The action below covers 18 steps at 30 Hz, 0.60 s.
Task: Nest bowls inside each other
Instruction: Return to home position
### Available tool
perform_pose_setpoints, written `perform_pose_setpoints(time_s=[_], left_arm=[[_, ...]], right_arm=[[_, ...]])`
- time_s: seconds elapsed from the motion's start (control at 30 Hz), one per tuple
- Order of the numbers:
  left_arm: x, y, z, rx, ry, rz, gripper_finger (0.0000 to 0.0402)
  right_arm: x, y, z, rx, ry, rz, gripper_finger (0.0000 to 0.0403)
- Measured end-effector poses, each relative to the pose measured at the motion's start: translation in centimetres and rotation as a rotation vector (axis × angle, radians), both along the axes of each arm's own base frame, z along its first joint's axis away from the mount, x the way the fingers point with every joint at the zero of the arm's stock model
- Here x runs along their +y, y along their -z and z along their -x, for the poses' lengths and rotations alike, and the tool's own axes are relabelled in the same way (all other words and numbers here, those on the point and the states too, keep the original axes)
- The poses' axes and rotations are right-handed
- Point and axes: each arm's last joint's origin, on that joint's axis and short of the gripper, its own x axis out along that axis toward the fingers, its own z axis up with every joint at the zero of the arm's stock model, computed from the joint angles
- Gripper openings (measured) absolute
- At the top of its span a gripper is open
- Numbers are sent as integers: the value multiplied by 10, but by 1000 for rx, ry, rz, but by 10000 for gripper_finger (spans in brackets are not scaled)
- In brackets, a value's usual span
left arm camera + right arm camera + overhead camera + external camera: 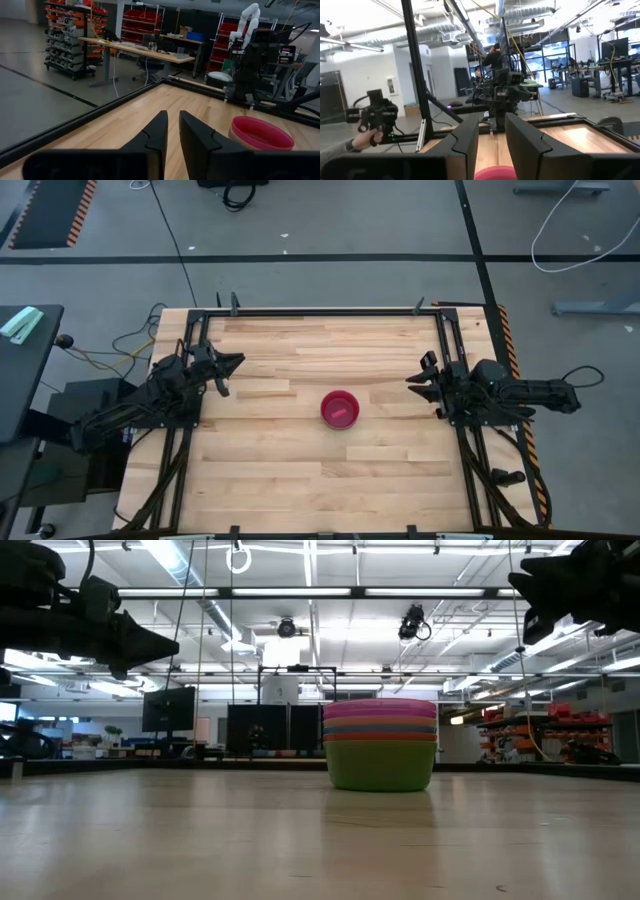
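The bowls stand nested in one upright stack (340,409) near the middle of the table, resting on the green bottom bowl (380,766). Above it show orange, blue and purple rims, with the magenta-pink bowl (260,134) on top. No yellow bowl shows. My left gripper (238,363) (173,125) hovers above the table's left side, pointing toward the stack, its fingers a narrow gap apart. My right gripper (412,380) (492,125) hovers at the right side, also facing the stack, open. Both stay well clear of the bowls.
A dark metal frame (330,311) runs round the wooden table. Bare wood lies on all sides of the stack. In the right wrist view a person's hand (367,134) holds a dark device beyond the table's edge.
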Motion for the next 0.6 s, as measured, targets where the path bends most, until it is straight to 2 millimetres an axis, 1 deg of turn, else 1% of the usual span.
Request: perform_pose_setpoints(time_s=[0.37,0.6], left_arm=[[0,0,0,-2,0,8,62],[0,0,0,-2,1,9,54]], right_arm=[[-1,0,0,2,36,17,104],[-1,2,-1,23,44,32,104]])
